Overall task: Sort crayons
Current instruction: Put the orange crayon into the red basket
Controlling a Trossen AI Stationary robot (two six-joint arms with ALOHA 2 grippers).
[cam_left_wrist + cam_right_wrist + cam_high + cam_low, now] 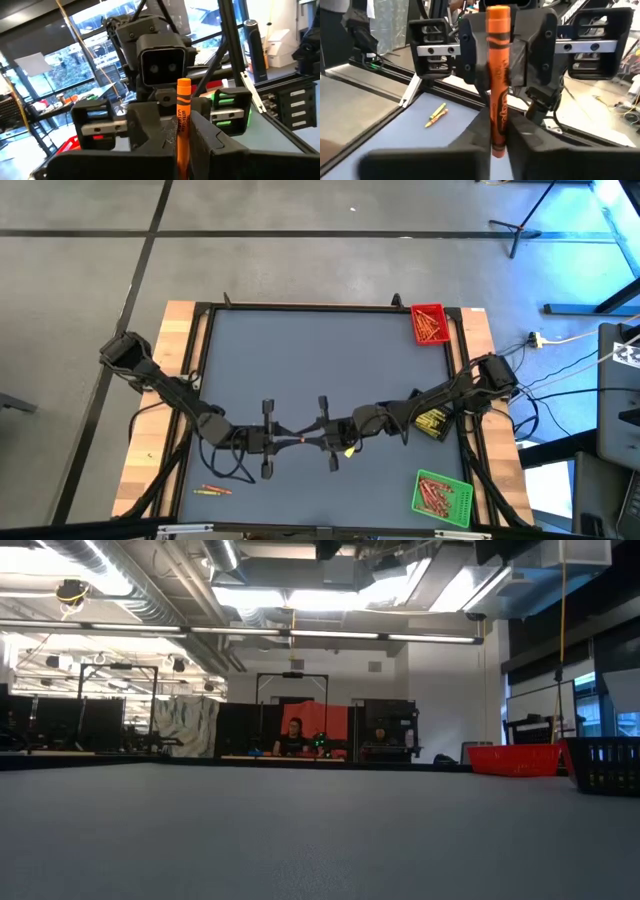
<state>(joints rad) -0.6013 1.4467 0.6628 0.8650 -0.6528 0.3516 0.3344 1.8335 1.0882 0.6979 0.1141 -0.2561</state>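
An orange crayon (300, 440) is held between my two grippers over the middle of the table's near half. My left gripper (270, 439) comes from the left and my right gripper (325, 436) from the right, and their fingertips meet on the crayon. The left is shut on it and the right is closing on it. It also shows in the left wrist view (183, 120) and the right wrist view (498, 75). A few loose crayons (212, 490) lie flat on the table near its front left. Neither gripper shows in the low view. My left gripper pinches one end of the orange crayon (182, 159) between its two fingers. The fingers lie level, come from the table's left and run across the upright crayon. The crayon is lifted clear of the table. My right gripper is closing on the crayon's other end (498, 131) with its two fingers. The fingers lie level, come from the table's right and run across the upright crayon. The crayon stands upright where the two grippers' fingertips meet.
A red tray (428, 323) with crayons stands at the far right. A black tray (432, 423) stands under the right arm and a green tray (441, 495) with crayons at the near right. A small yellow piece (349, 450) hangs on the right gripper. People sit far behind the table (293, 737).
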